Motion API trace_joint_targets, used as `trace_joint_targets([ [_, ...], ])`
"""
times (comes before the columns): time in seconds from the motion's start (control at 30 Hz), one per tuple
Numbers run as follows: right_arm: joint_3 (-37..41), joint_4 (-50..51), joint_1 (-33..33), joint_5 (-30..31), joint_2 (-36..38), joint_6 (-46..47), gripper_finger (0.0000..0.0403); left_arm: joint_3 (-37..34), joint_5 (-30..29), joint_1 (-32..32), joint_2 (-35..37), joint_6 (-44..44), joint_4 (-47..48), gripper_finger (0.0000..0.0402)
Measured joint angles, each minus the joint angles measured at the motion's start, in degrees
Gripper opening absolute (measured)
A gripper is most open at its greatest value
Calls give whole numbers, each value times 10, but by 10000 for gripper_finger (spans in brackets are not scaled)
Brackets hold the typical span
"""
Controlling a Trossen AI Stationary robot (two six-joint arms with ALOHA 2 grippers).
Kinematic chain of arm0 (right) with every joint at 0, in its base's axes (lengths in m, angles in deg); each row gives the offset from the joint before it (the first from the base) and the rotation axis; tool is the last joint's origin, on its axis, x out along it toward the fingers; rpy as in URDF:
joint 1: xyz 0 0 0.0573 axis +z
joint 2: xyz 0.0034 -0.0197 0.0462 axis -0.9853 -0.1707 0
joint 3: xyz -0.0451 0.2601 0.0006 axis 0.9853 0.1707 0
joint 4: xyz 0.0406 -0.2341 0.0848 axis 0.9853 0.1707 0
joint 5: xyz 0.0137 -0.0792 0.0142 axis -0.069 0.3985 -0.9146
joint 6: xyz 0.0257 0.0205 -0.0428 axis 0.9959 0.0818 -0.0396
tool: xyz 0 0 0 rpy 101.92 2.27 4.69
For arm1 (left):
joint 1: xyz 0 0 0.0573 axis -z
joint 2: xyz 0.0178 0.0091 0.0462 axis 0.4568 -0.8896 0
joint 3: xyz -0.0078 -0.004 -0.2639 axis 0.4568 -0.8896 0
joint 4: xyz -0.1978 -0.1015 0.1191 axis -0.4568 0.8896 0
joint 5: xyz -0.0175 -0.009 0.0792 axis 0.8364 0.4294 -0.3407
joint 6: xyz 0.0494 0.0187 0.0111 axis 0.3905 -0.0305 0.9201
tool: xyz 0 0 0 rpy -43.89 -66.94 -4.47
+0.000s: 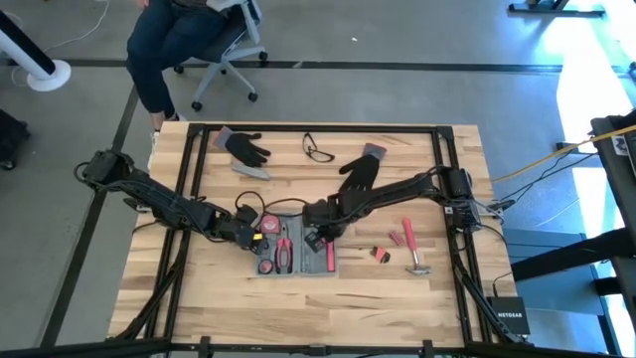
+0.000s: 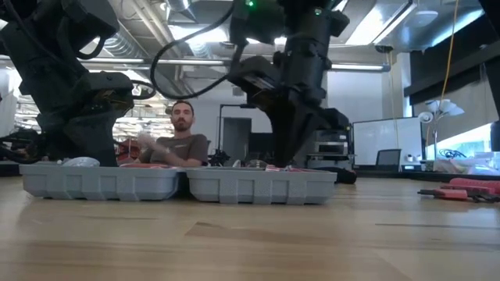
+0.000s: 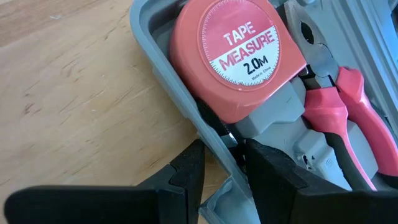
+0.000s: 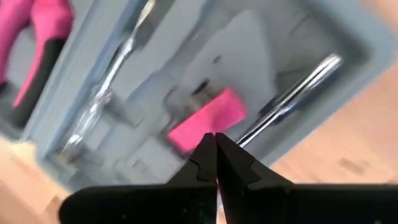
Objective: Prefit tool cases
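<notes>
Gripping tool case wall, left end effector beside "TAPE MEASURE 2.0M"; right end effector closed, empty.

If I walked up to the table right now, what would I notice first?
Probably the open grey tool case in the middle of the table, where both arms meet. The left gripper pinches its wall beside a pink tape measure. The right gripper, shut, points down over a pink-handled tool in the case.
</notes>
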Motion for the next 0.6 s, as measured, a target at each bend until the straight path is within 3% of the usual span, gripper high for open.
trace_joint_targets([
  [0.13,0,1,0,38,13,-1,0,0,0,0,0,0,0,106],
  [0.6,0,-11,-3,28,-5,-35,0,0,0,0,0,-3,2,106],
])
